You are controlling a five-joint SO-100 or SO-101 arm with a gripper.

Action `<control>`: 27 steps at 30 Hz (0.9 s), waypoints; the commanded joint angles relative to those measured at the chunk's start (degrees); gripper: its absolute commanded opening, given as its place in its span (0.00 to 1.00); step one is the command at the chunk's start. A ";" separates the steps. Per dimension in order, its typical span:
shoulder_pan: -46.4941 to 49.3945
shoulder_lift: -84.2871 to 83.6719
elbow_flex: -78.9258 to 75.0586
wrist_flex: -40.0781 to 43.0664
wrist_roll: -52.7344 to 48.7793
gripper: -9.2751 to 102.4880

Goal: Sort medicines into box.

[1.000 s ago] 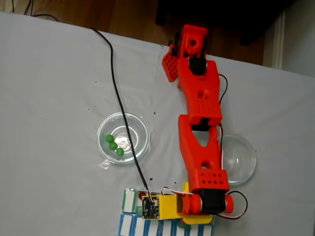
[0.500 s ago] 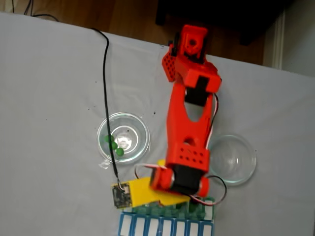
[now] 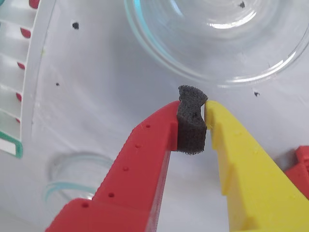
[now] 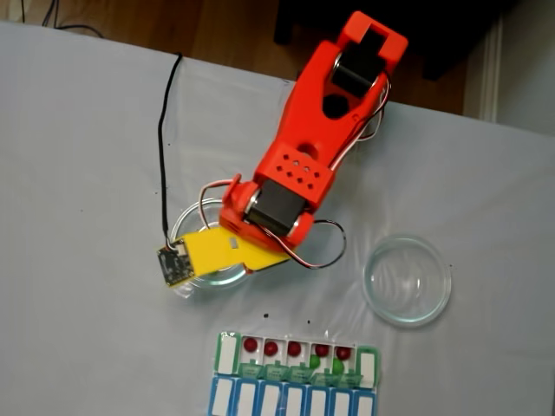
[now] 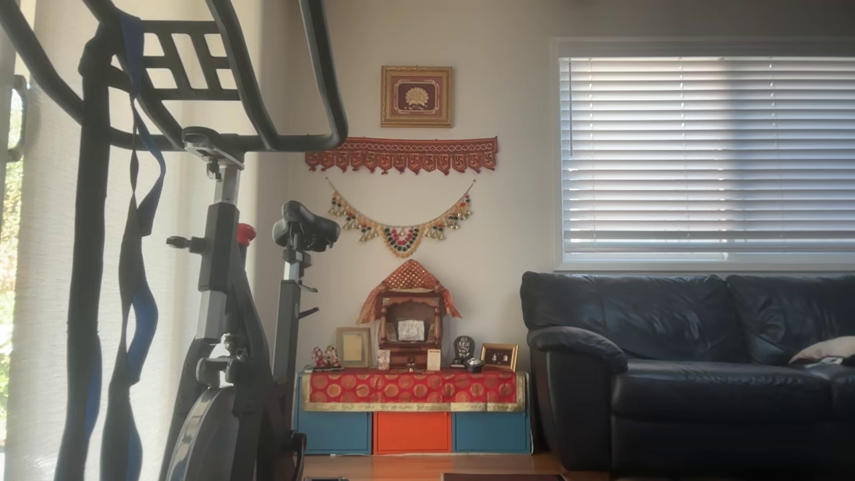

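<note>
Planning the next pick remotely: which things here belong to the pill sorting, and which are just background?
Job:
pill organizer
red pills
green pills
left glass dish
right glass dish
gripper

Background:
exercise bike
sofa

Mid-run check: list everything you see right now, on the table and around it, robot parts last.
pill organizer: one, white with green and blue rows, bottom of the fixed view
red pills: five, dark red, one per compartment along the organizer's top row
green pills: at least two, count unclear, just below the red ones
glass dishes: two, clear; one at right looks empty, the other sits partly under the gripper
cable: one, black, across the table
table: one, white cover
exercise bike: one, black, room at left
sofa: one, black, under the window
arm: one, red-orange
gripper: red and yellow fingers, black foam pad, shut, holding nothing
</note>
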 commanded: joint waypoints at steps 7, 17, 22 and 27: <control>4.75 0.09 2.90 -12.13 10.99 0.09; 3.43 -3.08 10.28 -26.46 18.37 0.09; 4.22 -7.82 7.38 -28.04 22.76 0.09; 4.66 -8.17 7.21 -28.83 23.82 0.09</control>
